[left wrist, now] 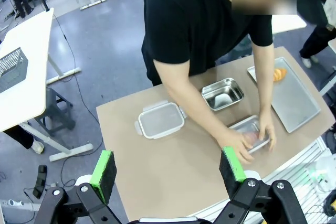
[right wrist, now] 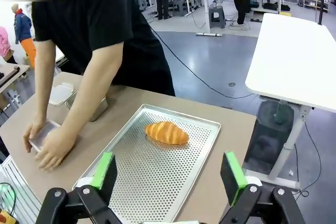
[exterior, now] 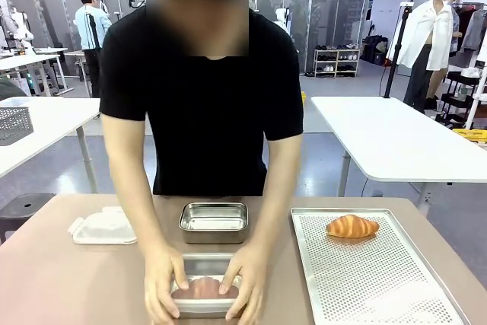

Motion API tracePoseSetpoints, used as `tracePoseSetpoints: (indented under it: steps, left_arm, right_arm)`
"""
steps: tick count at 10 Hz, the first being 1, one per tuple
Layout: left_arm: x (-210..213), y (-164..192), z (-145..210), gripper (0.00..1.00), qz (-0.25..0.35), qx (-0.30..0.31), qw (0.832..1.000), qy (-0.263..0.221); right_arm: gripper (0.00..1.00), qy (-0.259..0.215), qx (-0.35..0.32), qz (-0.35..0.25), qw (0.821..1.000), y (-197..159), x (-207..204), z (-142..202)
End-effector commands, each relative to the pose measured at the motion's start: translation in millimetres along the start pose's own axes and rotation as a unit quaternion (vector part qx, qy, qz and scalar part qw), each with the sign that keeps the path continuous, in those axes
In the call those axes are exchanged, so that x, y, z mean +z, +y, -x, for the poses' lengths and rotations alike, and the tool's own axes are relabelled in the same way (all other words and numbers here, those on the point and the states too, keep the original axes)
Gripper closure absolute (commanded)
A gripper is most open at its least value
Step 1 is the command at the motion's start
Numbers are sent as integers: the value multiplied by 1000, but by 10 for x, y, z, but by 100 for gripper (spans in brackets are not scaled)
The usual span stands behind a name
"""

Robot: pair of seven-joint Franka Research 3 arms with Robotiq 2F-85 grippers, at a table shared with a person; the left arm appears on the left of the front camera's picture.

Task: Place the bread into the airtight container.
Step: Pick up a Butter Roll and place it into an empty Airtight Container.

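A golden croissant [exterior: 351, 226] lies on the far part of a perforated metal tray [exterior: 380, 287] at the table's right; it shows too in the right wrist view [right wrist: 166, 132] and, small, in the left wrist view [left wrist: 280, 74]. The person's hands [exterior: 163, 283] press on a lidded steel container [exterior: 204, 288] at the front middle, with something pinkish-brown inside it. Behind it stands an open steel container [exterior: 214, 222]. My left gripper [left wrist: 168, 172] hangs open high above the table. My right gripper [right wrist: 167, 174] is open above the tray's near end, holding nothing.
A clear plastic lid [exterior: 104, 227] lies at the table's left [left wrist: 160, 120]. White tables [exterior: 396, 138] stand behind the person. The tray's near half [right wrist: 152, 182] is bare.
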State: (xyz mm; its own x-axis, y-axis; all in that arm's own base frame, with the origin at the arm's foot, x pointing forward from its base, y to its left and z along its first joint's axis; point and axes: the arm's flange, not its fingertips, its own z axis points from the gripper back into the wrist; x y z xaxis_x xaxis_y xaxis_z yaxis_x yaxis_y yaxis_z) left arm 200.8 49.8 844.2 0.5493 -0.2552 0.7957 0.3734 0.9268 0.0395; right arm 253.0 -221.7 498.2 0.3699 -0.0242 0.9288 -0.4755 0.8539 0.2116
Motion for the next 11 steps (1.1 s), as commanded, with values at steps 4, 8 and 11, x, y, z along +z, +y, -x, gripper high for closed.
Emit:
tracePoseSetpoints:
  steps: [4,8,11]
  left_arm:
    - [11,-5,-4,0,1,-2,1000,0]
    - [11,-5,-4,0,1,-2,1000,0]
    - [11,-5,-4,0,1,-2,1000,0]
  right_arm:
    - [0,-8,10,-1,1000,-23,-12,9]
    - [0,19,59,-11,998,62,-47,-145]
    - [0,112,270,-68,954,185,-502,-728]
